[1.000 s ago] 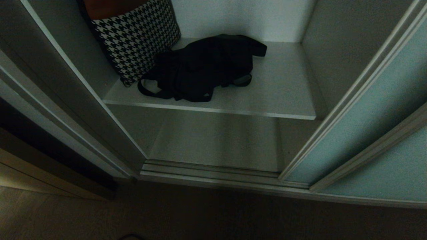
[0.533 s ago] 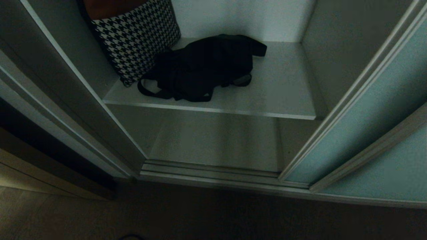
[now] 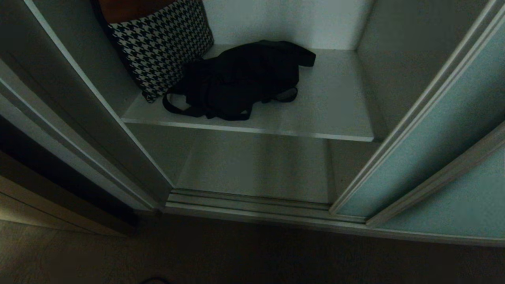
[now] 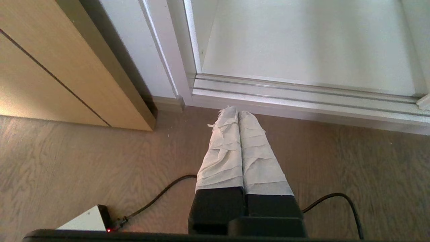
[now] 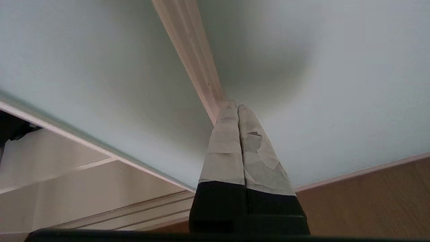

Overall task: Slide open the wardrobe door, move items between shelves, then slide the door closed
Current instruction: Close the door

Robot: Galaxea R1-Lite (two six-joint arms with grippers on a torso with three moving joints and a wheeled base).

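Bag [image 3: 240, 81] floppy, black, straps loose, on upper shelf [image 3: 335, 110]

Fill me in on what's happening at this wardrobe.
The sliding wardrobe door stands open. A black bag lies on the upper shelf beside a houndstooth cushion. The right gripper, shut, points at the door's frosted panel near a frame strip. The left gripper, shut, hangs parked over the floor.
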